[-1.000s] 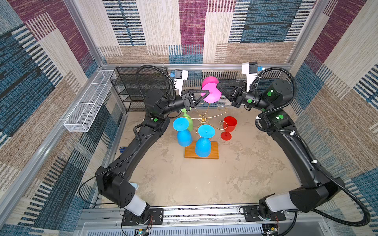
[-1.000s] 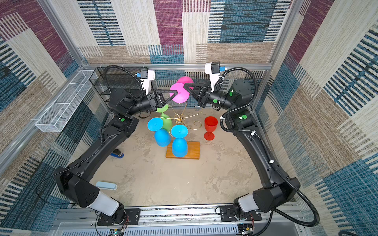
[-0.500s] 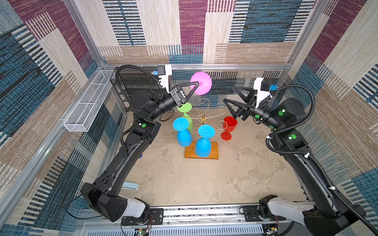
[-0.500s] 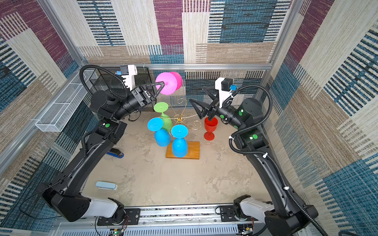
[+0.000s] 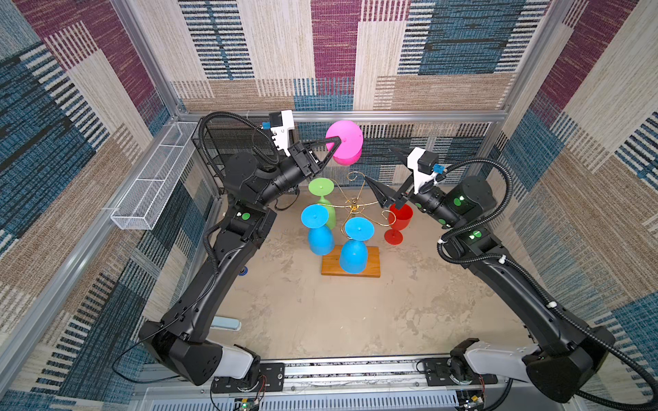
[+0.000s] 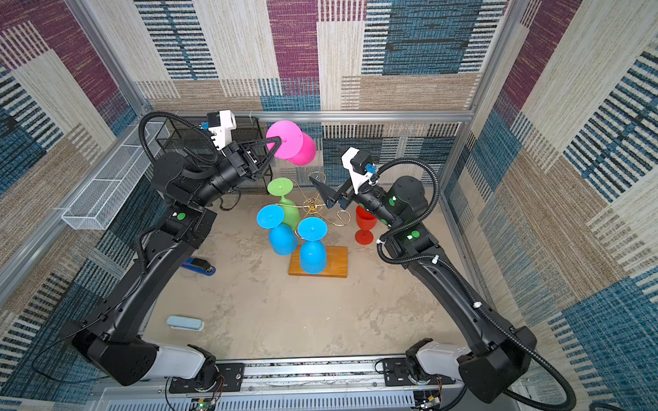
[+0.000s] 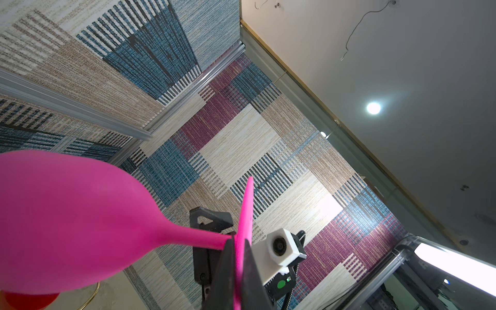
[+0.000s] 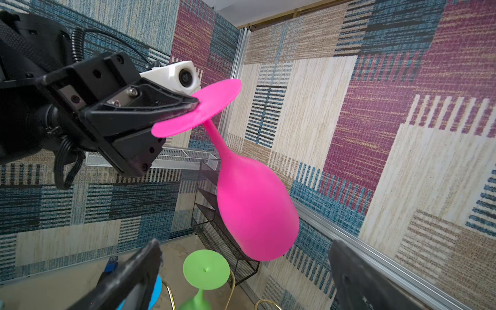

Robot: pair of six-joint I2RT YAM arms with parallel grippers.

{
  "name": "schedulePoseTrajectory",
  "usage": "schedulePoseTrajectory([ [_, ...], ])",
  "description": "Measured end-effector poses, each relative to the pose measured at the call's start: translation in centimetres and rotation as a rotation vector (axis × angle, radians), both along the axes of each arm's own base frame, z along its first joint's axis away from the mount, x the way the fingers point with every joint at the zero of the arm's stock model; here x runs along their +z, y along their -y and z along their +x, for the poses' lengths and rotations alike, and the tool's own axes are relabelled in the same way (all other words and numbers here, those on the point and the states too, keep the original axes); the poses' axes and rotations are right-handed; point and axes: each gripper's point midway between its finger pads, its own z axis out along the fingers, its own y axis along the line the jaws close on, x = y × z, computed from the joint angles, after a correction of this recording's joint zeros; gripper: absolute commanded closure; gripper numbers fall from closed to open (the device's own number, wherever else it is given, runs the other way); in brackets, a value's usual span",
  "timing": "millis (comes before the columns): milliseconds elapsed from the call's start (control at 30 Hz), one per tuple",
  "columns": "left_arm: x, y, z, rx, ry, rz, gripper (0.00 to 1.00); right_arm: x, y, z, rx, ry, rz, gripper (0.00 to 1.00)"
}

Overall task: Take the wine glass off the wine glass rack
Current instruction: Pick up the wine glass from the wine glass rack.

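Where the left fingers pinch its foot, the wine glass hangs beyond their tips, stem slanting bowl-down, clear above the wine glass rack; the right fingers gape empty near the rack.

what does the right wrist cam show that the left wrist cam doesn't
Only the right wrist view: the left end effector seen from outside, shut on the foot of the pink wine glass, plus the green glass, the black mesh shelf and the white mesh tray.
Only the left wrist view: the ceiling with its lamp, the right arm's wrist camera and a sliver of the red glass.
Both: the pink wine glass and a bit of gold wire from the wine glass rack.
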Motion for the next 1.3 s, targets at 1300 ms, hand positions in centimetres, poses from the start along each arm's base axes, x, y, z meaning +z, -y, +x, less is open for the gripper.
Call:
schedulePoseTrajectory([
  [1300,1.7,-2.4,0.2,-0.079,-0.092,-0.138,1.00,0.4,-8.7,7.4,0.073,-0.002,-0.010,0.05],
])
